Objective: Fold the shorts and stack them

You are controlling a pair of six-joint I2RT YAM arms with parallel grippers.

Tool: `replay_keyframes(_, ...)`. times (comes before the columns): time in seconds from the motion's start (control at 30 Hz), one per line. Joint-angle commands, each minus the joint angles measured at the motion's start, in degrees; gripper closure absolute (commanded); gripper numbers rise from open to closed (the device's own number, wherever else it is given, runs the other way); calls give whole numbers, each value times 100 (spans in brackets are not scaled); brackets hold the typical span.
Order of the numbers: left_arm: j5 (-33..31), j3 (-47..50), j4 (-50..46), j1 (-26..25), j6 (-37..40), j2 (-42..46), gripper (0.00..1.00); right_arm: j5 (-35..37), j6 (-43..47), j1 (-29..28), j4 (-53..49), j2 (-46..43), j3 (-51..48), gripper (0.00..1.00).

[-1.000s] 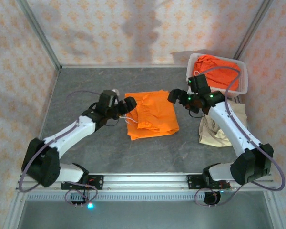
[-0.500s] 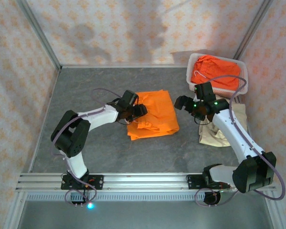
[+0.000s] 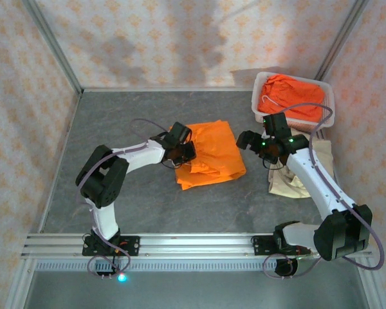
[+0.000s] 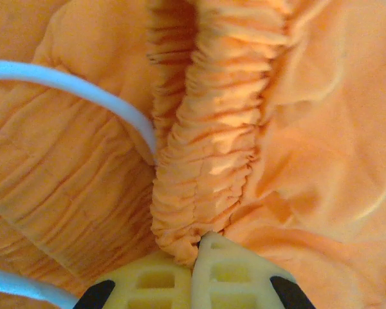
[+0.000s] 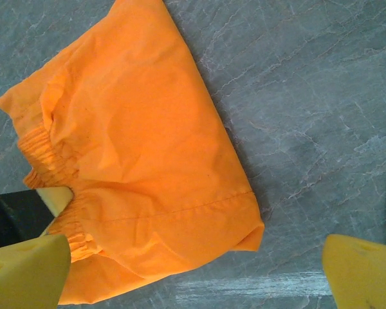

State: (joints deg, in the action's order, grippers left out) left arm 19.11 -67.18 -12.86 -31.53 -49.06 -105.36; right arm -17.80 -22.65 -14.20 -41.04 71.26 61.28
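Grey, marble-veined tabletop (image 3: 135,206) lies between walls (image 3: 148,38) papered in a pale, repeating floral pattern, with metal posts in the far corners.

At the table's middle lies a pair of bright orange shorts (image 3: 212,151) of smooth woven cloth, folded to a rough rectangle with a stitched seam near its front edge. The left gripper (image 3: 186,153) sits at the left edge of this pair. Seen from the left wrist, its yellow lattice-moulded fingers (image 4: 235,273) are pressed together, pinching a ridge of the gathered elastic waistband (image 4: 212,129). A round white drawstring (image 4: 71,87) loops across the cloth just to the left.

The right gripper (image 3: 246,139) hovers just right of the folded pair, apart from it. Its smooth yellow fingers (image 5: 26,270) are spread wide with nothing between them.

At the far right, a white plastic basket (image 3: 330,103) with rounded corners holds crumpled orange shorts (image 3: 293,93). A beige pair (image 3: 289,183) lies rumpled on the table near the basket, partly under the right arm.
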Motion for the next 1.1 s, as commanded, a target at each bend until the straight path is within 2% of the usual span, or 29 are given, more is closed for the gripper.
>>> replay_keyframes(0.0,-74,-454,-508,-42,344,670,100,197,101,51,48,-135,-54,0)
replay_keyframes(0.2,-127,-693,-1036,-4,752,1305,100,255,134,62,34,-126,-89,0)
replay_keyframes(0.33,-95,-409,-1181,200,898,1559,100,253,145,66,39,-122,-105,0)
replay_keyframes(0.63,-34,1902,-72,840,747,1889,98,-149,82,68,202,-113,-358,0)
replay_keyframes(0.8,-2,2719,577,1122,667,1611,98,-768,50,66,427,-49,-658,0)
replay_keyframes(1.0,-80,2692,507,1123,804,1762,93,-1742,-161,45,826,80,-775,1)
replay_keyframes(1.07,-169,2606,328,1123,890,1952,86,-2056,-394,-37,1099,143,-762,1)
